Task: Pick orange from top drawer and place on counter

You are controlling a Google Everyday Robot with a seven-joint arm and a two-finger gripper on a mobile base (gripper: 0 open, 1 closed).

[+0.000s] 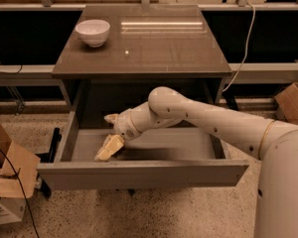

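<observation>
The top drawer [139,175] is pulled open below the counter [154,43]. My gripper [108,149] reaches down into the left part of the drawer, close to its grey floor [179,143] and just behind the front panel. The orange does not show; the spot where it lay is covered by the gripper. My white arm [203,120] comes in from the right, over the drawer.
A white bowl [93,31] stands at the counter's back left. Cardboard boxes sit on the speckled floor at the left [7,177] and right [294,100]. A white cable [244,43] hangs at the right of the cabinet.
</observation>
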